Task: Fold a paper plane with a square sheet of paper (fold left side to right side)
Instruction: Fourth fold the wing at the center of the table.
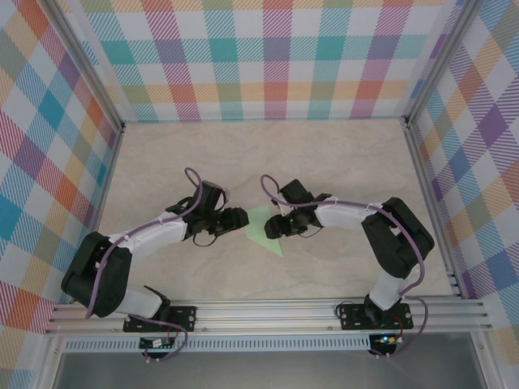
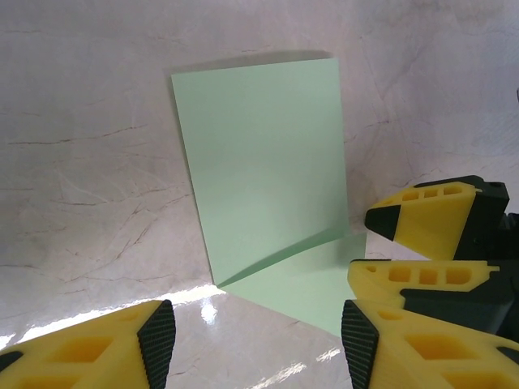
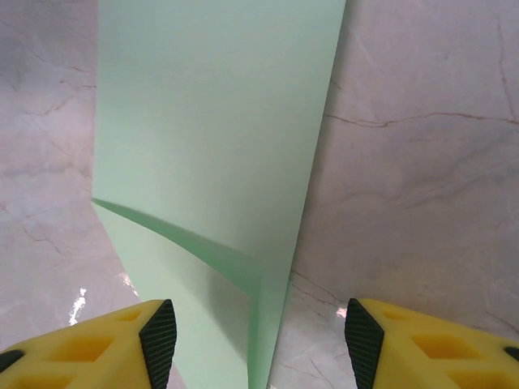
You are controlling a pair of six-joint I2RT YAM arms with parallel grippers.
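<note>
The square sheet of paper [image 1: 264, 230] is pale green and lies on the table between my two grippers, partly folded. Most of it lies flat [image 2: 320, 284], and a smaller triangular part at the near end is set off by a slightly raised edge [image 2: 259, 154]. My left gripper [image 2: 255, 340] is open just short of the sheet's near corner, with bare table between its pads. My right gripper [image 3: 255, 340] is open over the sheet's edge [image 3: 211, 121], its pads apart on either side and not touching the paper. Its yellow fingers [image 2: 430, 219] show beside the sheet in the left wrist view. The paper plane is out of view.
The marble-patterned tabletop [image 1: 340, 154] is bounded by checked walls [image 1: 268, 57] at the back and both sides. An aluminium rail [image 1: 268, 312] carries both arm bases at the near edge. The two grippers [image 1: 237, 219] [image 1: 273, 227] stand close together at the table's middle.
</note>
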